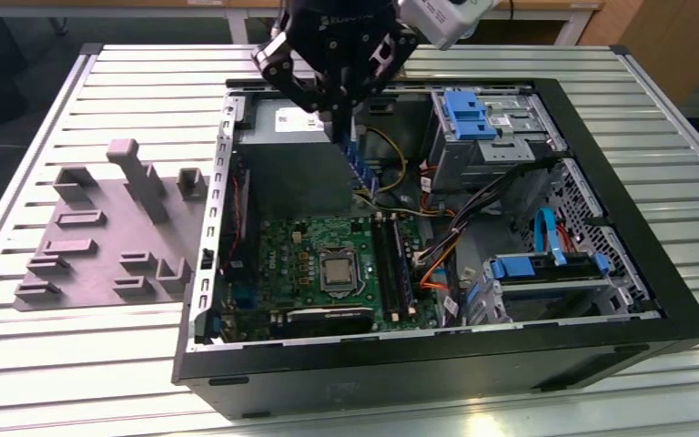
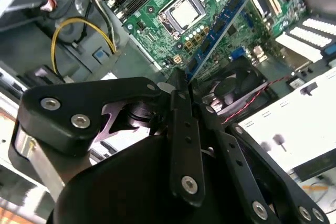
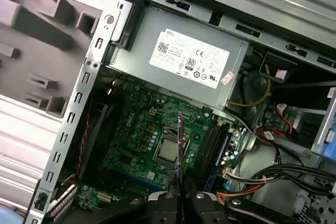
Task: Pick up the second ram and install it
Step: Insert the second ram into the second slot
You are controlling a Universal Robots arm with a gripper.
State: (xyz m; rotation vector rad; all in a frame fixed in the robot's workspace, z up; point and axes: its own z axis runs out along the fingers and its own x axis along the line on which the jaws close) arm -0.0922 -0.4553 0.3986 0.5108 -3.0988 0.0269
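Black gripper [image 2: 181,85] fingers are clamped on the second ram [image 2: 218,22] — a slim blue memory stick held high above the green motherboard [image 1: 313,250] of the open black computer case [image 1: 447,360]. We judge misalignment the risk — a tilted stick could jam against the long black slots [image 1: 396,264].

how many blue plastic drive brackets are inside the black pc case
2. One blue plastic drive bracket at the black case's far end; the other nearer the camera. Others may be hidden.
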